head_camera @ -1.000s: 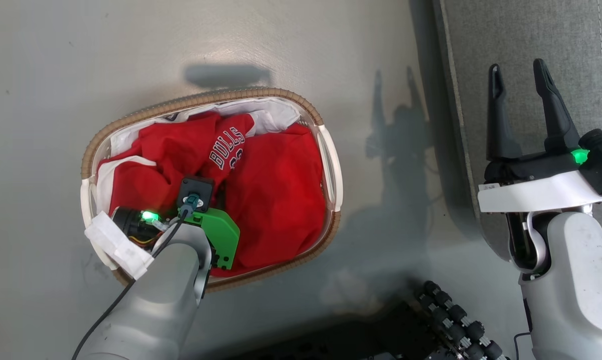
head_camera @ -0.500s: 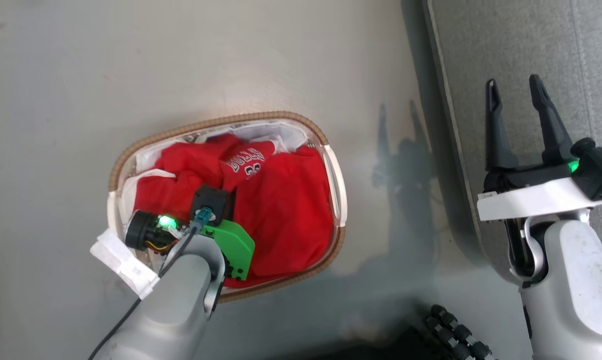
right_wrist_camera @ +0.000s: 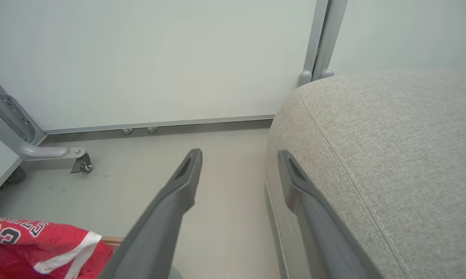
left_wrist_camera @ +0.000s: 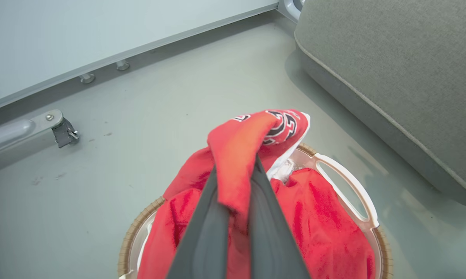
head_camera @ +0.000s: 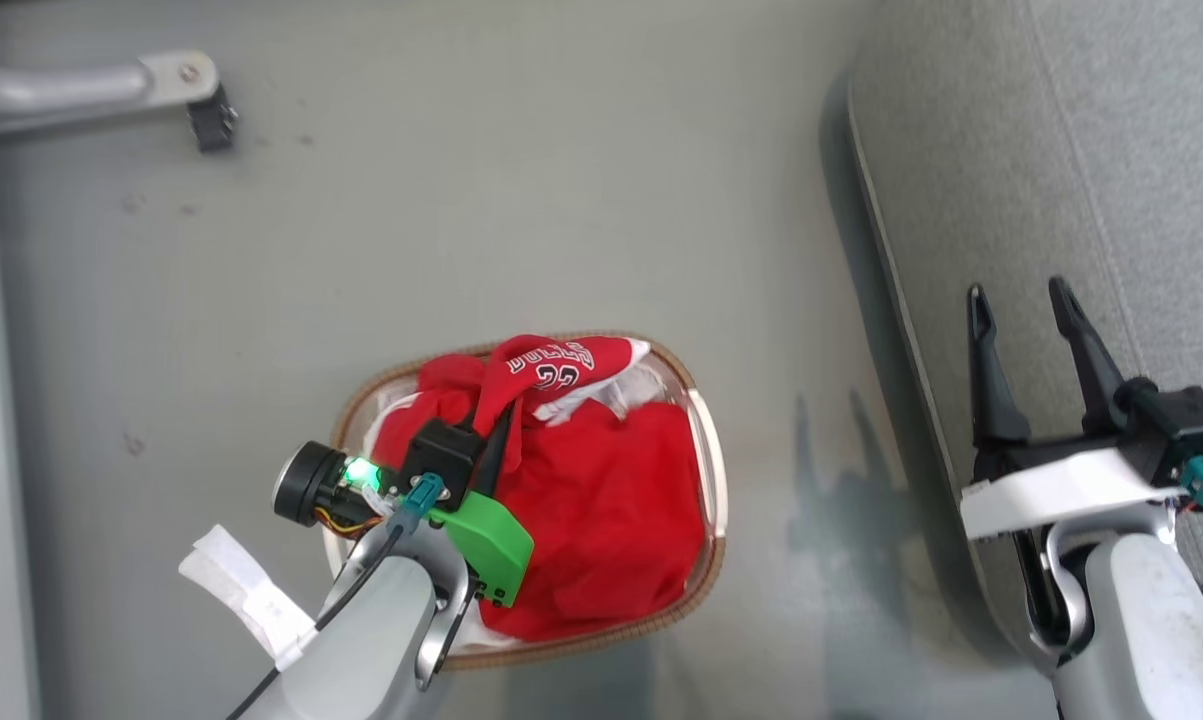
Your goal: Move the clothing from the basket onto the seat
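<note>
left gripper (left_wrist_camera: 236, 178) pinches the jersey (head_camera: 561, 360) above the basket (head_camera: 708, 480), right gripper (head_camera: 1019, 292) gapes empty, and no clothing (head_camera: 601, 520) yet lies on the seat (head_camera: 1011, 150) at three o'clock.

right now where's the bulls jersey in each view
Head view: jersey at lower centre, bunched over the far rim of the basket.
Left wrist view: jersey at centre, pinched in the shut jaws of the left gripper.
Right wrist view: jersey in the bottom left corner.
Shared landmark: the grey seat, on the right side of all three views.
</note>
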Tool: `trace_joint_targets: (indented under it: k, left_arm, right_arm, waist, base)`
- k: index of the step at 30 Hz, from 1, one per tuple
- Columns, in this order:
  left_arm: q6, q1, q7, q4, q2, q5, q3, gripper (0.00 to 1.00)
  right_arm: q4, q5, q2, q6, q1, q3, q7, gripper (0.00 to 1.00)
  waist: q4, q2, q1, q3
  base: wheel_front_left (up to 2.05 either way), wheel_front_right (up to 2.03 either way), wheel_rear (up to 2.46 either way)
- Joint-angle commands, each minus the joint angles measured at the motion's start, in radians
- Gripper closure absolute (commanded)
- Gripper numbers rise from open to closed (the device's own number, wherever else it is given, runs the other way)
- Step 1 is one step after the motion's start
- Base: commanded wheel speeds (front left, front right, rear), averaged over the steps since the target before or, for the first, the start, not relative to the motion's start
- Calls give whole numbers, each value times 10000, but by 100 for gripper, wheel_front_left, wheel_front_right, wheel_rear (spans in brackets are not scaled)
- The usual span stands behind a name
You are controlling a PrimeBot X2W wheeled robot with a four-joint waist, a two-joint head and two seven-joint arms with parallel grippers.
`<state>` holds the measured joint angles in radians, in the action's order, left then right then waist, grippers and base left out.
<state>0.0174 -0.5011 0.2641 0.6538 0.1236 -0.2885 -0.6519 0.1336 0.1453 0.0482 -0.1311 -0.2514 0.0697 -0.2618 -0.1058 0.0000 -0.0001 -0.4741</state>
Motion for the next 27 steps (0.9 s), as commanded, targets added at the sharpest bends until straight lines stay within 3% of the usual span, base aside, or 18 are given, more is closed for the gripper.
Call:
trace_joint_targets:
  k: [1,12,22,27]
  left_arm:
    - [-77,220,6,-204,139,127,12,100]
    - [-547,-845,-557,-1517,994,559,-229,100]
    - [-1141,-2792,-1581,-2423,1408,590,-353,100]
    - [-1380,-3917,-2087,-2760,1343,237,-609,100]
  right_arm:
    - [86,-74,42,6,319,61,-49,0]
    - [417,-244,40,6,1573,74,-49,0]
    - [445,-337,40,6,1720,-551,-49,0]
    - [508,-489,37,6,1316,-1024,-49,0]
  waist:
    - [712,0,1,1641]
    - [1089,0,1,4019]
    - [1150,0,1,4704]
    - [1153,0,1,4755]
  base:
    - [0,0,0]
    - [0,0,0]
    - [0,0,0]
    - [0,0,0]
